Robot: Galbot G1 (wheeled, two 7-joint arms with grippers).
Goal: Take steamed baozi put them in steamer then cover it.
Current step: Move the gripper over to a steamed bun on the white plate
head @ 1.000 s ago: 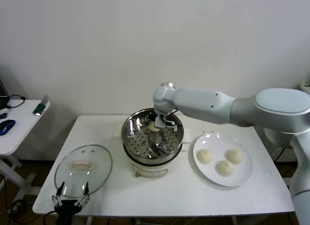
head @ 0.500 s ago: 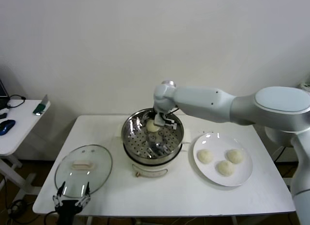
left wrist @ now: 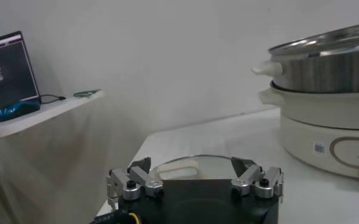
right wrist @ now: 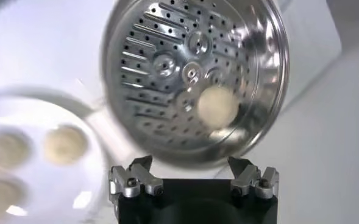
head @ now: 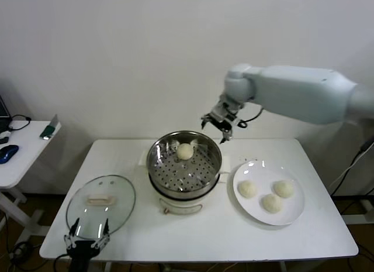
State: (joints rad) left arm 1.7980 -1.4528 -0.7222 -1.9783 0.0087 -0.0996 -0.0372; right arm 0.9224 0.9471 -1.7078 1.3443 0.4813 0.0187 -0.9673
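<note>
Head view, white table (head: 222,237), pale wall (head: 146,50)

Right tool (head: 221,123) raised, jaws spread, empty, left tool (head: 86,241) parked low, open

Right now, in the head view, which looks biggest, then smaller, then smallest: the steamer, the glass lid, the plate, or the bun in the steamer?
1. steamer
2. glass lid and white plate, which look alike
3. bun

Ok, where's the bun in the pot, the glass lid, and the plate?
Bun in the steamer (head: 186,151), head view, middle of its top.
Glass lid (head: 100,205), head view, glass near its pale handle.
White plate (head: 257,171), head view, bare part near the far rim.
</note>
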